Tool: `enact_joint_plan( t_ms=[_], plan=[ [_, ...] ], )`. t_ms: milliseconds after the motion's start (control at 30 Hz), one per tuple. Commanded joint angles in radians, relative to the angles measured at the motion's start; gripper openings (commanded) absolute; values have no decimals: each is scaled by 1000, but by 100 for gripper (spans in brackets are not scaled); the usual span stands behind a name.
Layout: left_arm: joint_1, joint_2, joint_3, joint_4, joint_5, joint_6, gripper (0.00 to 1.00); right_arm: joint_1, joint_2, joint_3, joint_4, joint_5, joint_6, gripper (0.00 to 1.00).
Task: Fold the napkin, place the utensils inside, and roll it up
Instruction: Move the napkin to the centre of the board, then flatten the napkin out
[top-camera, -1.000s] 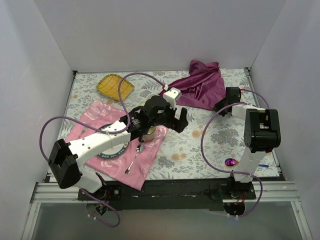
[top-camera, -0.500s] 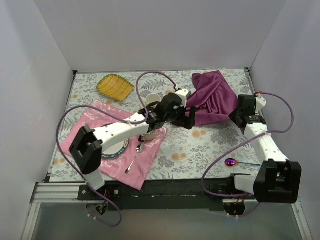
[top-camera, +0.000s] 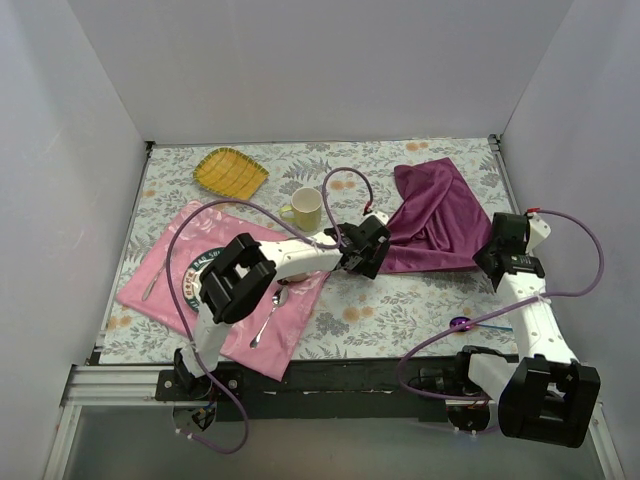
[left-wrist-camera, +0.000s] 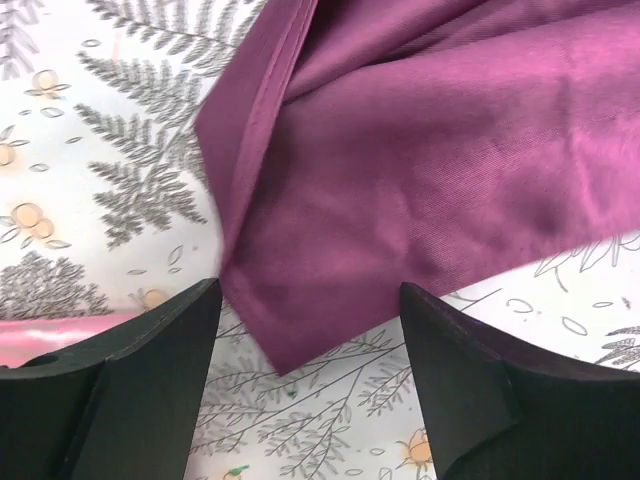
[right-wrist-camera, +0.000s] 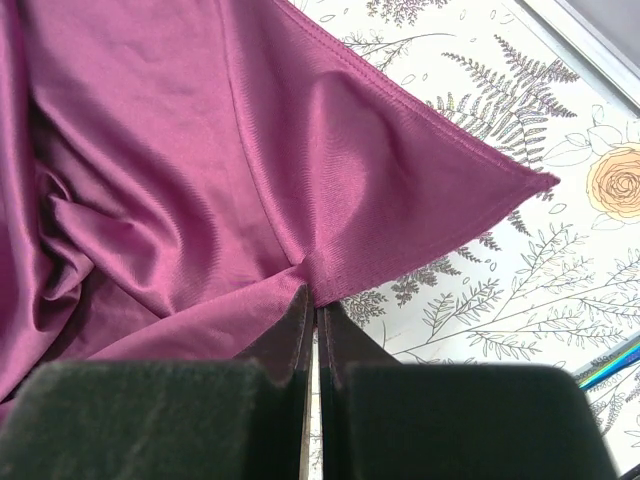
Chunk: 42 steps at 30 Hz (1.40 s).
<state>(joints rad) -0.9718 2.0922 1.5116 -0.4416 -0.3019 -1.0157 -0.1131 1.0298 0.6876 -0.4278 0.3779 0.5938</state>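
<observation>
**Napkin laid out, no fold made yet**

From where I stand, the job looks to be in its opening stage. The napkin (top-camera: 437, 210) lies on the far right of the tabletop (top-camera: 400, 300), spread roughly but rumpled, with creases and a loose flap near its far edge. I see no clean fold in it.

The right claw (right-wrist-camera: 312, 312) has its fingers pressed together on a pucker of cloth at the napkin's near right edge, so it seems to be clamped on the fabric. The left claw (left-wrist-camera: 310, 290) is spread apart, low over the napkin's near left corner. That corner sits between its fingers, ungripped.

The utensil (top-camera: 462, 324) rests on the tabletop near the right arm's base, well apart from the napkin. The pink placemat (top-camera: 160, 290) and its spoon (top-camera: 270, 315) lie off to the left.

By my reckoning everything is left to do: flatten and fold the cloth, bring the utensil onto it, then roll.
</observation>
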Motion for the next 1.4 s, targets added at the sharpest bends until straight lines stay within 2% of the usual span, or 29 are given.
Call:
enact_joint_plan(
  t_ms=[0, 67, 233, 400, 433, 467, 533, 567, 733, 867, 1000, 1200, 1367],
  plan=[
    [-2, -142, -50, 55, -72, 0, 70, -17, 3, -10, 15, -14, -38, 4],
    [-2, -164, -85, 76, -45, -1, 71, -28, 18, -8, 18, -34, -43, 4],
    [-1, -153, -88, 75, 0, -26, 79, -46, 36, -8, 31, -80, -43, 5],
    [-1, -101, -59, 29, 21, -69, 73, -51, 49, -3, 27, -96, -46, 12],
    [-2, -100, -62, 29, 29, -76, 71, -53, 49, -2, 26, -91, -51, 18],
    [-1, -97, -68, 32, 38, -84, 70, -56, 55, 0, 26, -91, -51, 29],
    [-2, -101, -97, 55, 43, -86, 69, -63, 64, 0, 23, -88, -54, 40],
    [-1, -112, -114, 67, 44, -80, 68, -69, 72, 0, 23, -89, -52, 55],
    [-1, -115, -148, 93, 49, -72, 68, -118, 87, -19, 23, -106, -35, 78],
    [1, -101, -148, 103, 58, -75, 68, -197, 102, -71, 50, -172, -20, 78],
    [7, -84, -133, 109, 66, -73, 65, -292, 124, -109, 77, -232, -12, 78],
    [38, -55, -119, 121, 102, -77, 56, -418, 154, -134, 113, -270, -47, 85],
    [48, -41, -110, 132, 119, -66, 36, -444, 190, -128, 156, -252, -88, 86]
  ],
)
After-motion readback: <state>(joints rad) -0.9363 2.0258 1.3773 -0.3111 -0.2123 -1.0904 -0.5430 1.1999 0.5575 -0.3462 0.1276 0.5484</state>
